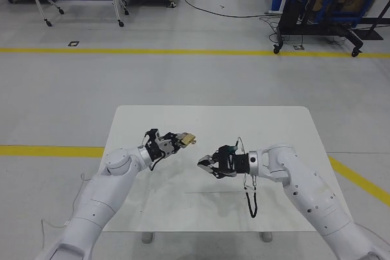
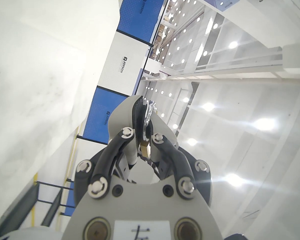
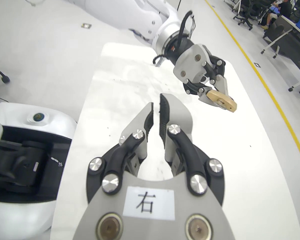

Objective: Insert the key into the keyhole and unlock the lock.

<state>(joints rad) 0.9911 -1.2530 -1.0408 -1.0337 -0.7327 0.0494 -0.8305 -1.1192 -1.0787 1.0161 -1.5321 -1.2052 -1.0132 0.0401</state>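
Left gripper was clamped on the brass lock, held clear above the table. Right gripper stood near, fingers narrowly parted with nothing seen between them — key not discernible. Advised: locate the key first, then align it squarely with the keyhole — lock kept steady.

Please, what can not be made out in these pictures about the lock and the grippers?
1. Keyhole of the lock: too small in the top view, unclear in the right wrist view.
2. Lock body, left wrist view: mostly hidden between the jaws of the left gripper.
3. Jaw gap of the right gripper, top view: too small to judge.
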